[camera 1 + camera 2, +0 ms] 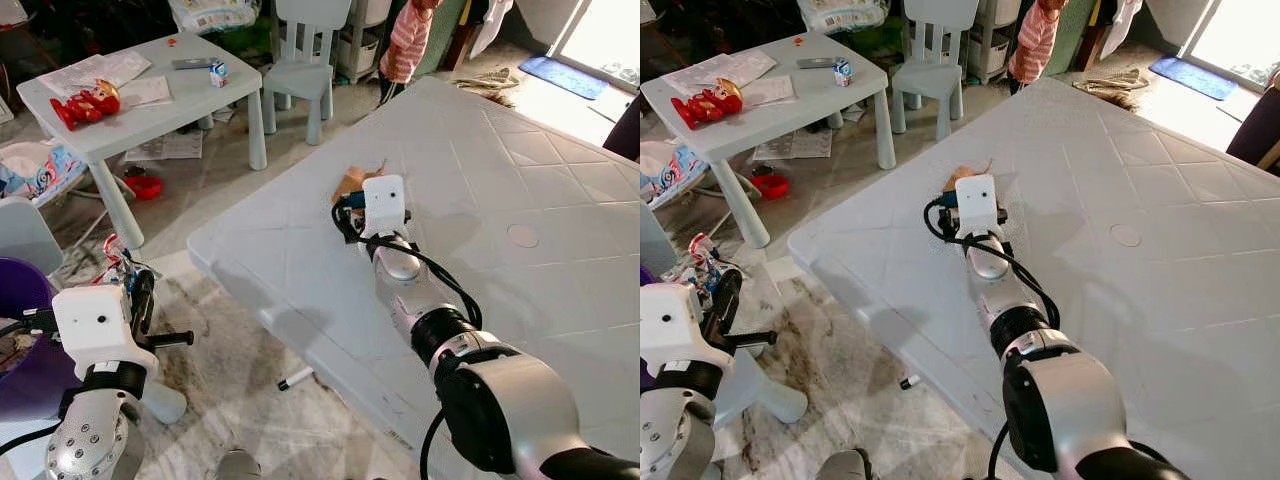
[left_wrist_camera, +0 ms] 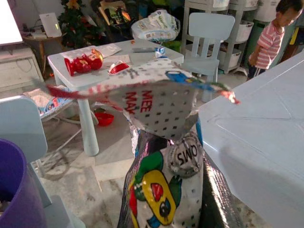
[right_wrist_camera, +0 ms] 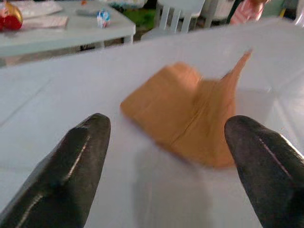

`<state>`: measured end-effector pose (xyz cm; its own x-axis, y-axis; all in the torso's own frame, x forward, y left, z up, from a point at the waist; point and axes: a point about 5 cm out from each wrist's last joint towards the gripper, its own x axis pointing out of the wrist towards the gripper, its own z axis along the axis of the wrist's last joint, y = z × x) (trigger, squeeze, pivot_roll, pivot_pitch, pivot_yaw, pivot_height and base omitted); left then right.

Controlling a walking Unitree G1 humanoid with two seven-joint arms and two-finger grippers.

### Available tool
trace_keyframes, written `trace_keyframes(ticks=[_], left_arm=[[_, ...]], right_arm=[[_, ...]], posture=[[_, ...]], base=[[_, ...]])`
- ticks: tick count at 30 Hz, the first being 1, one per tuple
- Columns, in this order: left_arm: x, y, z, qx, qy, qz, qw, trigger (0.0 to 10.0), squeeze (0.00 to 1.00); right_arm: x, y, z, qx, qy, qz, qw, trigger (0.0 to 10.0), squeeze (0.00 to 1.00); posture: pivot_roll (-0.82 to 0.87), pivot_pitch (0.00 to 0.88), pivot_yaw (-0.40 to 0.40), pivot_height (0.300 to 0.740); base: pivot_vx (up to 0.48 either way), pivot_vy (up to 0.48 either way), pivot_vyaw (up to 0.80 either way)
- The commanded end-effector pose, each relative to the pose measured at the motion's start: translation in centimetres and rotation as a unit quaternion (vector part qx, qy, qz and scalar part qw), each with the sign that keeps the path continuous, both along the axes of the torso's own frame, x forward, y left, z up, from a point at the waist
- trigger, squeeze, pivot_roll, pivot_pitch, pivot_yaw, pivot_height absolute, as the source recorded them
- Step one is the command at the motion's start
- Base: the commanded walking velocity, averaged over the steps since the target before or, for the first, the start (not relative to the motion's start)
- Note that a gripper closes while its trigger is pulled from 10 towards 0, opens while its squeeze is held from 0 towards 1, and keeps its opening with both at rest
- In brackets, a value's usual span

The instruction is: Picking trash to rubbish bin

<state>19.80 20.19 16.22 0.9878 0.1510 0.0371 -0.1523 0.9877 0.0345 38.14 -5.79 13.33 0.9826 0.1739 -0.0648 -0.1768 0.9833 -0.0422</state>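
A crumpled piece of brown paper trash [image 3: 190, 118] lies on the big white table [image 1: 520, 170], near its left edge. My right gripper [image 3: 166, 127] hovers just short of it, open, with one black finger on each side and nothing between them. In the left eye view the same brown paper [image 1: 350, 182] peeks out past the right wrist's white box. My left gripper [image 1: 138, 292] hangs low beside the table, shut on a silver snack wrapper [image 2: 164, 142] printed with red letters and a cartoon. A purple bin [image 1: 18, 300] stands just left of it.
A small white table [image 1: 190, 100] carries a red toy [image 1: 85, 103], papers and a small carton. A pale child chair stands behind it, and a person in a striped shirt [image 1: 405, 40] stands further back. A marker [image 1: 297, 379] lies on the marbled floor.
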Motion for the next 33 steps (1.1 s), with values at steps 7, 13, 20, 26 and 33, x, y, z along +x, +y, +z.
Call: trace_keyframes(ticks=[7, 13, 20, 26, 33], left_arm=[[-0.35, -0.27, 0.11, -0.003, 0.002, -0.008, 1.000, 0.0, 0.00], [-0.31, -0.26, 0.11, -0.003, 0.002, -0.007, 1.000, 0.0, 0.00], [-0.24, -0.26, 0.11, -0.002, 0.001, -0.007, 1.000, 0.0, 0.00], [-0.21, -0.26, 0.13, -0.002, 0.000, -0.006, 1.000, 0.0, 0.00], [-0.23, -0.26, 0.14, -0.002, -0.001, -0.005, 1.000, 0.0, 0.00]], right_arm=[[-0.35, -0.19, -1.26, -0.001, 0.037, 0.002, 0.999, 3.1, 0.00], [-0.37, -0.26, -1.37, 0.005, 0.041, -0.004, 0.999, 0.0, 0.00], [-0.37, -0.38, -1.42, 0.009, 0.044, -0.010, 0.999, 0.0, 0.00], [-0.36, -0.45, -1.44, 0.012, 0.044, -0.012, 0.999, 0.0, 0.00], [-0.35, -0.54, -1.43, 0.015, 0.044, -0.015, 0.999, 0.0, 0.00]], posture=[[0.43, 0.157, -0.096, 0.740], [0.43, 0.156, -0.097, 0.740], [0.43, 0.154, -0.097, 0.740], [0.43, 0.153, -0.098, 0.740], [0.43, 0.154, -0.097, 0.740]], base=[[0.000, 0.000, 0.00], [0.000, 0.000, 0.00], [0.000, 0.000, 0.00], [0.000, 0.000, 0.00], [0.000, 0.000, 0.00]])
